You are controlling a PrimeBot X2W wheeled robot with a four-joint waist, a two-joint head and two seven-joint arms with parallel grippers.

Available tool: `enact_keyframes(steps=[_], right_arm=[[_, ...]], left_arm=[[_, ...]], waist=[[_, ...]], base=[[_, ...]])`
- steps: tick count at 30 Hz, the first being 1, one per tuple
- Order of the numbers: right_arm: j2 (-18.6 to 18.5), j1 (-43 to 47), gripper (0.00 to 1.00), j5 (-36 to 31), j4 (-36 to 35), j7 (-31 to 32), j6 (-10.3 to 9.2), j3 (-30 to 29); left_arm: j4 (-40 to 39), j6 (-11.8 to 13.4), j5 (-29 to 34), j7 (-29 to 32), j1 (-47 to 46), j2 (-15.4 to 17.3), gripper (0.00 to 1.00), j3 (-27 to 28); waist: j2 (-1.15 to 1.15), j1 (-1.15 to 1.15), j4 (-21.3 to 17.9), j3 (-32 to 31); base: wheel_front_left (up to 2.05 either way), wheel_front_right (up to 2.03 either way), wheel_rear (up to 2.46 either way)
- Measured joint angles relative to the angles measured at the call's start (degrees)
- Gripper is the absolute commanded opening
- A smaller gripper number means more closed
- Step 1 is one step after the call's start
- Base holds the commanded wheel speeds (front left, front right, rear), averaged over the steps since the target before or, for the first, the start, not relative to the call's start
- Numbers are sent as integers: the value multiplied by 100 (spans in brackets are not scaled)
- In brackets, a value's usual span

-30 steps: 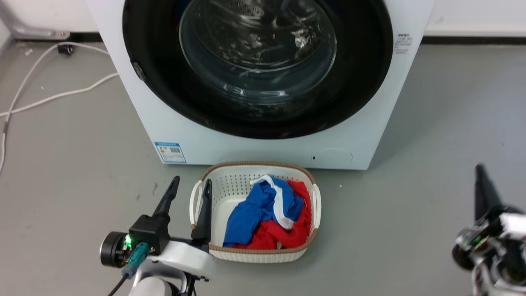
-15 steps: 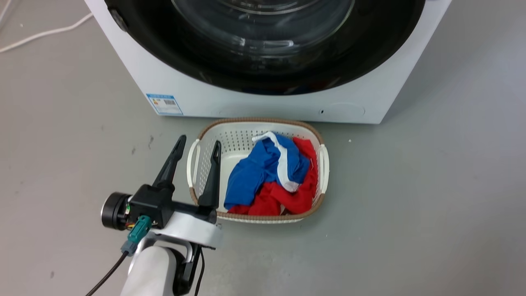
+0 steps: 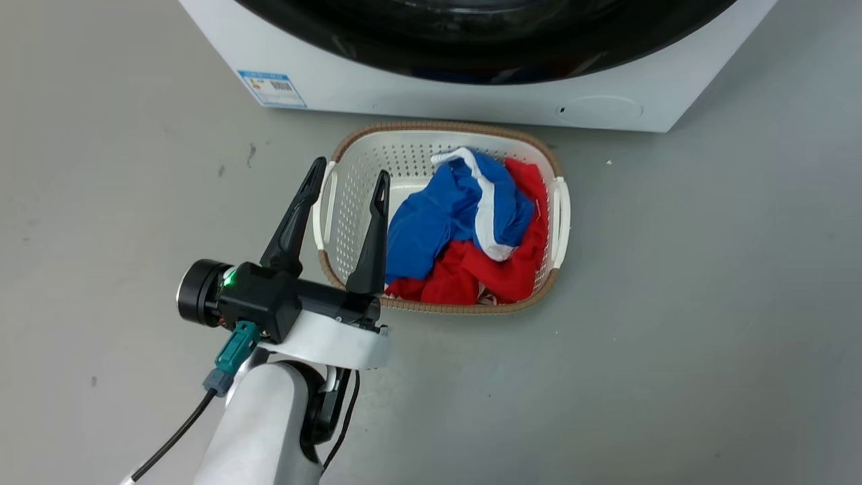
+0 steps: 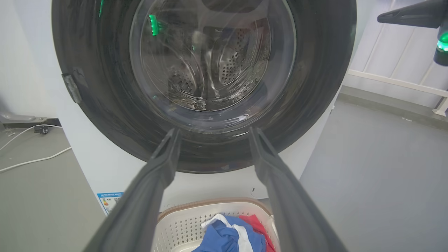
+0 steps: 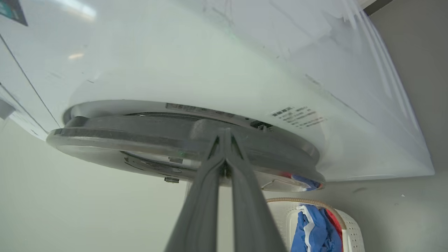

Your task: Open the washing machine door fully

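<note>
**Door not yet swung; right gripper at its rim, left gripper standing by.**

Your large round glossy black washing machine door (image 4: 210,66), with its bulging clear glass centre, lies flat against the front of the white washing machine (image 3: 458,101). I see no swing, so I judge the opening not yet begun. Your right gripper (image 5: 224,134) has its two dark fingers pressed together with nothing between them. The tips sit at the door's edge where the rim bulges, presumably to hook behind it and pull; whether they touch it I cannot tell. Your left gripper (image 3: 351,168) hangs spread wide and empty over the left rim of the white perforated plastic basket (image 3: 441,126) of blue and red clothes (image 3: 465,222). That basket stands on the grey floor (image 3: 673,303) just before the machine's bottom front edge, low enough that the door should pass above it.
</note>
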Motion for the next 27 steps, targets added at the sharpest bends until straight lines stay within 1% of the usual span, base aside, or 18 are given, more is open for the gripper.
enact_keyframes(steps=[3,9,16,18,21,27], right_arm=[[112,-347,0,-290,157,105,1,202],[367,-872,0,-602,402,180,1,339],[404,-1123,0,-756,509,253,-1,275],[403,-1162,0,-761,516,389,-1,268],[377,-1146,0,-725,390,768,-10,260],[245,-805,0,-650,22,1449,-8,282]], left_arm=[[-33,29,-48,0,-85,-1,100,-62],[-83,94,-108,0,-225,0,100,-172],[-104,176,-172,0,-300,-1,100,-302],[-104,202,-196,0,-300,-1,100,-315],[-103,227,-233,0,-300,-1,100,-332],[-51,250,-291,0,-304,-2,100,-307]], waist=[[0,0,57,151],[0,0,189,396],[0,0,348,539],[0,0,365,555],[0,0,376,562],[0,-1,359,441]], base=[[0,0,0],[0,0,0],[0,0,0],[0,0,0],[0,0,0],[0,0,0]])
